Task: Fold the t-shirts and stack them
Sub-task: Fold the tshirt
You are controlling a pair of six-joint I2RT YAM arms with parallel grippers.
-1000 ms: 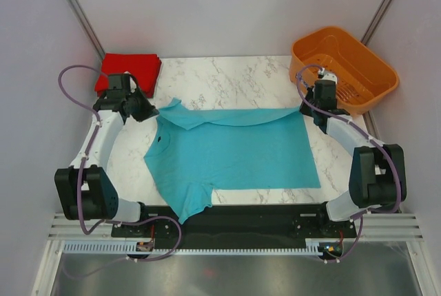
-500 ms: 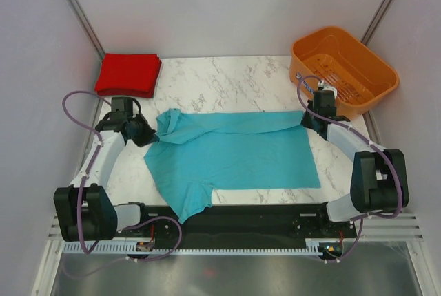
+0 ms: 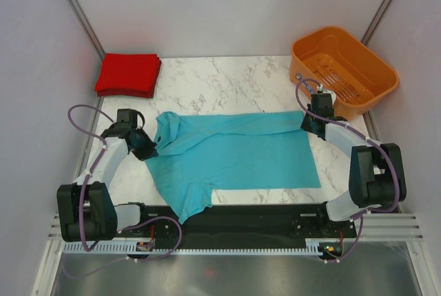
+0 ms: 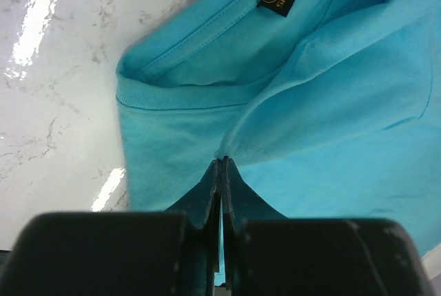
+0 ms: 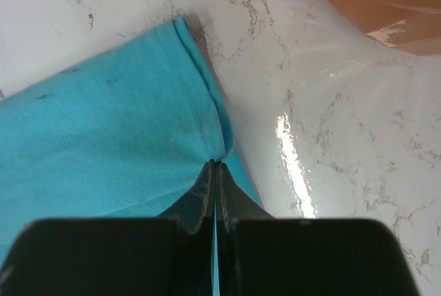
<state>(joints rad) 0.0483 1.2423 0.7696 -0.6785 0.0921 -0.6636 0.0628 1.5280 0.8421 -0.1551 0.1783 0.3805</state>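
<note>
A: Surface noted: a white table [image 3: 234, 79], marbled with grey veins.

B: What is recorded on it?

A: A teal t-shirt [image 3: 241, 155] is spread across the middle, collar to the left, its far edge doubled over. One sleeve is seen reaching over the near edge.

B: And the corners?

A: A red t-shirt [image 3: 129, 74], folded square, is logged at the far left. An orange slotted basket [image 3: 301, 58] is set at the far right.

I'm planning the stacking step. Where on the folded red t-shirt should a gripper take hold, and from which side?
Probably the near edge of the red t-shirt, approached low from the near side by the left gripper, once it releases the teal t-shirt. It lies folded flat in the far left corner, and that edge shows its thickness toward the arms.
</note>
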